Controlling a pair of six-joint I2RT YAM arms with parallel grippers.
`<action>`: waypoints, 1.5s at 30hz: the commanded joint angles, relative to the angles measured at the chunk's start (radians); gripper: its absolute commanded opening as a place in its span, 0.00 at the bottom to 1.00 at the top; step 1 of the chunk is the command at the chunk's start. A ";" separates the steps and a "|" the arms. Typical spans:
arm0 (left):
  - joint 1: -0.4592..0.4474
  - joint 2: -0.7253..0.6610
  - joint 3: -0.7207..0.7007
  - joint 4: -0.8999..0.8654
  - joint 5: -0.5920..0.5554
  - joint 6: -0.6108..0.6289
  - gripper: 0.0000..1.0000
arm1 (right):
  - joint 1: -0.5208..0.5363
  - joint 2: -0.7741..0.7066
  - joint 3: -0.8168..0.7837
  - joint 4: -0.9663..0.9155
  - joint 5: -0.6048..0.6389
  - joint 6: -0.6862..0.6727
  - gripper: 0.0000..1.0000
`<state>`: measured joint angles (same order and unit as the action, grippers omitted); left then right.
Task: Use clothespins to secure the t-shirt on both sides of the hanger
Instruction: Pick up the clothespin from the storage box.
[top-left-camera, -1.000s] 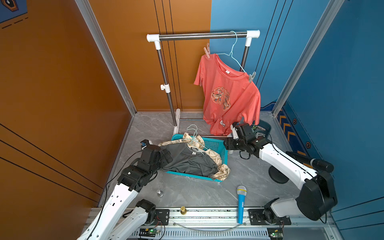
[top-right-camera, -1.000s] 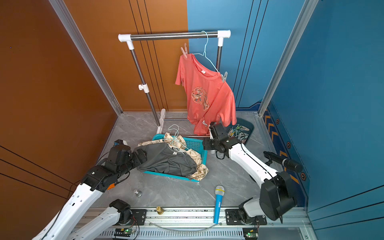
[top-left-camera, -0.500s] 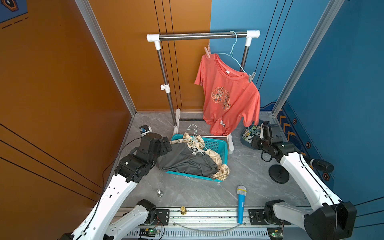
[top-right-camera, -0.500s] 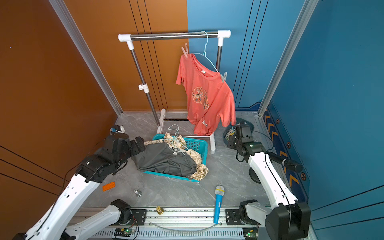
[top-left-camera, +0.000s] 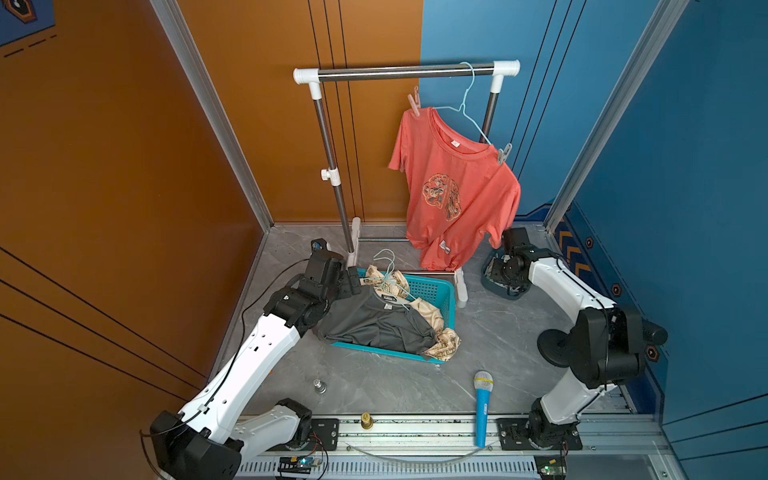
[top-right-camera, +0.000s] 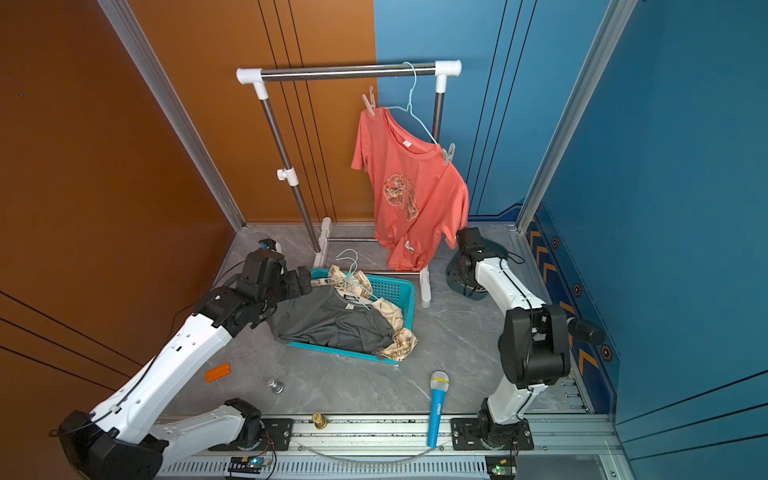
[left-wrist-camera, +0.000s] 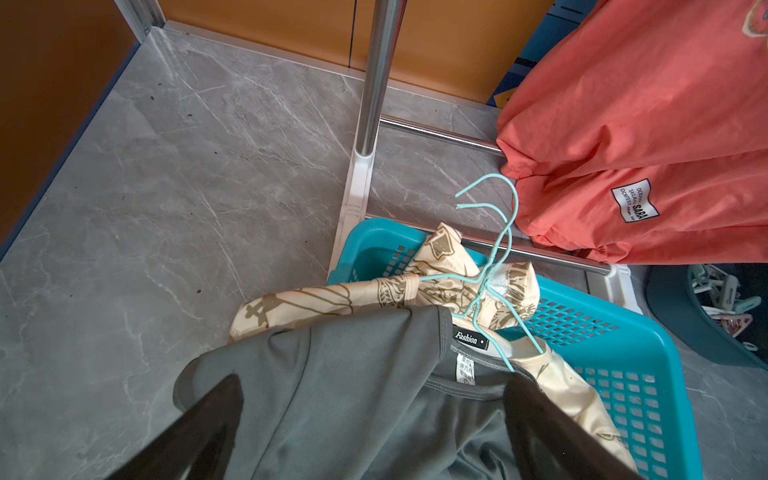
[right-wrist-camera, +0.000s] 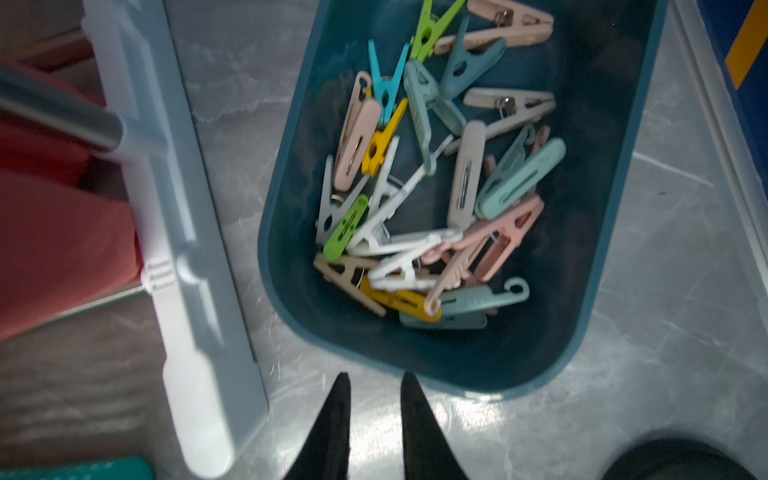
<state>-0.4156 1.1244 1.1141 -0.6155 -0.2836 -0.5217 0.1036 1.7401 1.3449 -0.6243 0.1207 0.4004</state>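
Observation:
A coral t-shirt (top-left-camera: 457, 187) hangs on a light blue hanger (top-left-camera: 469, 112) from the rack rail. A pink clothespin (top-left-camera: 414, 102) sits on one shoulder and a grey clothespin (top-left-camera: 503, 153) on the other. Several loose pastel clothespins (right-wrist-camera: 436, 187) lie in a dark blue bin (right-wrist-camera: 615, 208). My right gripper (right-wrist-camera: 372, 376) hovers just outside the bin's near rim, its jaws a narrow gap apart with nothing between them. My left gripper (left-wrist-camera: 374, 380) stands wide open over a grey t-shirt (left-wrist-camera: 353, 395) in the teal basket (top-left-camera: 436, 291), holding nothing.
Two spare hangers (left-wrist-camera: 494, 257) and a cream patterned cloth (left-wrist-camera: 449, 257) lie in the basket. The rack's white foot (right-wrist-camera: 174, 249) runs beside the bin. A blue toy microphone (top-left-camera: 482, 399), a small metal weight (top-left-camera: 320, 386) and an orange brick (top-right-camera: 217, 372) lie on the floor.
My right arm swung away from the basket's right side and over to the clothespin bin, and its jaws narrowed. My left arm shifted a little toward the basket's far left corner.

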 joint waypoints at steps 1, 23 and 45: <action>0.034 -0.003 0.001 0.031 0.047 0.022 0.97 | -0.022 0.087 0.082 -0.017 0.094 0.003 0.30; 0.111 0.045 0.000 0.046 0.111 -0.026 0.98 | -0.152 0.411 0.362 -0.059 0.072 -0.018 0.42; 0.066 -0.087 -0.077 0.059 0.083 -0.112 0.98 | -0.173 0.273 0.269 -0.031 -0.060 -0.017 0.10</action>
<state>-0.3389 1.0737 1.0603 -0.5671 -0.1974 -0.6147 -0.0685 2.0964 1.6318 -0.6449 0.0834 0.3817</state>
